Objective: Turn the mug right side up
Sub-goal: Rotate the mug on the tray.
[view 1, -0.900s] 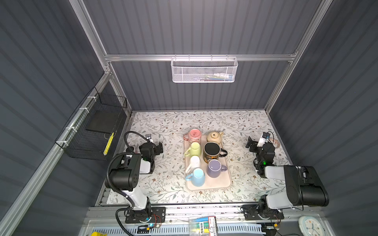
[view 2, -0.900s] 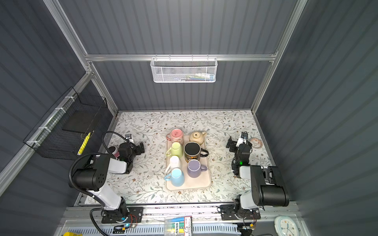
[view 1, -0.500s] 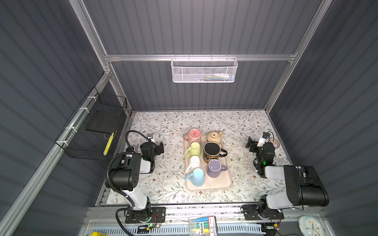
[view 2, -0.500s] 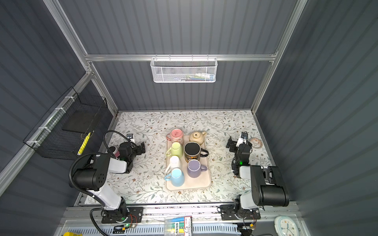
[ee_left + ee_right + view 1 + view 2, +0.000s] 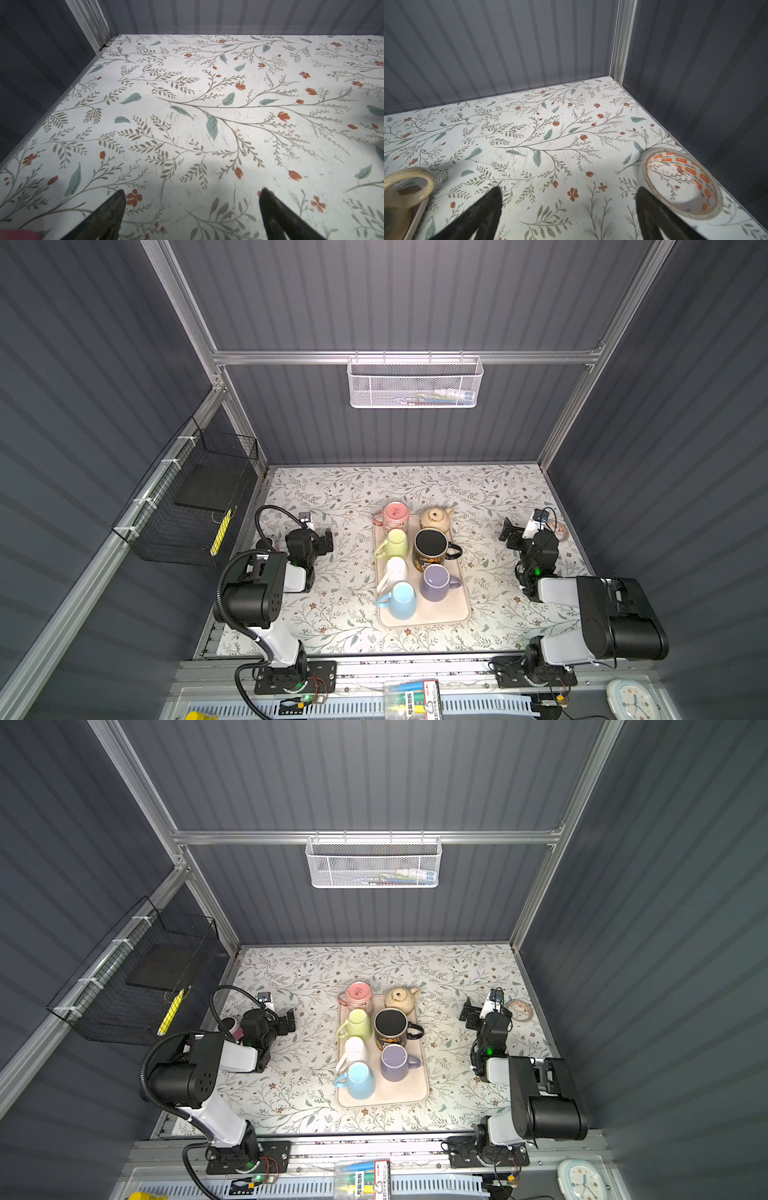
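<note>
Mug (image 5: 394, 517) first: the pink one at the top end of the tray (image 5: 442, 616), just below centre in both top views, looks like the one standing on its rim. Its flat pink face shows no hollow, though you cannot be sure from this height. It stands close beside the teapot (image 5: 435, 519) and the yellow mug (image 5: 395, 543). Come in from the open upper-left side, where its handle seems to stick out, and take it by the wall rather than from above. Lift it clear of the tray before you roll the wrist, or it may knock its neighbours. The left gripper (image 5: 326, 540) looks the nearer; it sits low over the table (image 5: 207, 104) at the left of the frame, its arm folded back on itself. The right gripper (image 5: 512, 534) sits the same way at the right, beside a tape roll (image 5: 704, 180). Both have their fingers spread wide with only bare tabletop between them, and neither holds anything.
</note>
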{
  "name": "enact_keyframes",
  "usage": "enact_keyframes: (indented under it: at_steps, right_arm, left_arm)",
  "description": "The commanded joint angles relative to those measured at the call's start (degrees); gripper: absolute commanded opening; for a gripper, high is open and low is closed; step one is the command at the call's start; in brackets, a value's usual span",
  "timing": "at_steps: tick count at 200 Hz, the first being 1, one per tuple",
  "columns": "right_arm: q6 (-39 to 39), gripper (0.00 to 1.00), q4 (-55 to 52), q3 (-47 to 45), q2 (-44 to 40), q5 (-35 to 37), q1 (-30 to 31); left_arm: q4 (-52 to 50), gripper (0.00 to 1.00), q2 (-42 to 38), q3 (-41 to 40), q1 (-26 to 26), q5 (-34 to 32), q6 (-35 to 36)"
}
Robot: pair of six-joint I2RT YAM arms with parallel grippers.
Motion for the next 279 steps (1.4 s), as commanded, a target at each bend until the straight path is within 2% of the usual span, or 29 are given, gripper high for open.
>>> enact_keyframes:
  at_steps: [1, 12, 30, 54, 85, 104, 139, 159, 181, 202, 223, 261, 279]
  right_arm:
    - [-0.26, 0.99, -0.76, -0.21, -0.56, -1.61, -0.14]
    - [-0.10, 0.99, -3.01, -0.13, -3.14, -1.25, -0.12]
    - [0.73, 0.99, -13.13, 1.52, -10.06, 0.67, -0.07]
    - [2.65, 0.99, -21.47, 3.49, -17.07, 2.17, -0.01]
    - [4.75, 0.99, -35.60, 9.43, -24.25, -3.35, 1.10]
    - [4.77, 0.99, -43.23, 13.31, -26.27, -6.92, 3.51]
    - [1.10, 0.97, -56.36, 22.48, -25.87, -13.93, 9.66]
    - [-2.48, 0.96, -65.02, 30.21, -23.19, -18.60, 13.02]
    - [-6.69, 0.95, -74.53, 39.58, -18.85, -18.92, 17.69]
    - [-9.20, 0.93, -81.62, 47.32, -13.99, -19.83, 19.37]
    - [-9.63, 0.93, -82.44, 50.28, -11.60, -21.18, 19.29]
    - [-7.75, 0.92, -76.28, 48.05, -10.40, -24.75, 19.29]
    - [-5.87, 0.91, -72.09, 45.28, -11.00, -27.81, 19.29]
  left_arm:
    - [-0.10, 1.00, 0.53, 1.14, -0.27, 0.50, 1.28]
    - [-1.82, 1.00, -0.08, 2.31, -0.27, -0.03, 1.30]
    - [-16.18, 1.00, -3.90, 8.50, -0.29, -0.99, 0.91]
    - [-26.76, 1.00, -8.95, 13.78, -0.36, 2.71, 1.50]
    - [-43.23, 1.00, -15.09, 22.93, -1.40, 8.86, -0.52]
    - [-48.59, 1.00, -18.84, 26.02, -4.77, 8.02, -0.90]
    - [-57.79, 1.00, -21.54, 31.85, -11.47, 2.45, -4.90]
    - [-61.03, 1.00, -22.32, 33.46, -11.96, 1.42, -7.82]
    - [-65.06, 1.00, -22.44, 35.58, -12.04, 1.14, -9.52]
    - [-67.46, 0.96, -21.42, 38.03, -12.12, 2.81, -9.26]
    - [-68.20, 0.88, -17.81, 40.69, -12.20, 10.34, -5.18]
    - [-70.68, 0.87, -7.86, 45.60, -12.40, 22.68, 8.65]
    - [-69.02, 0.90, -5.23, 46.81, -12.40, 29.03, 16.37]
